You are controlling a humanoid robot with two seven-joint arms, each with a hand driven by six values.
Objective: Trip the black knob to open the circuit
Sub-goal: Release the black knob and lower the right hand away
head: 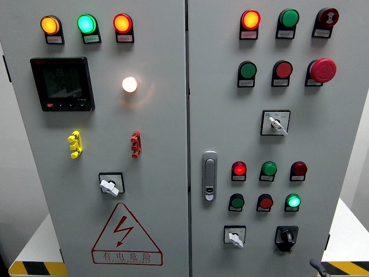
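Note:
The black knob sits at the lower right of the right cabinet door, its handle pointing roughly upward on a black base. A small dark tip, probably part of my right hand, pokes in at the bottom edge, just right of and below the knob and not touching it. Too little of it shows to tell more. My left hand is out of sight.
A white selector switch sits left of the black knob, with two more higher up. The doors also carry lit lamps and push buttons, a red emergency button, a door latch, a meter and a warning triangle.

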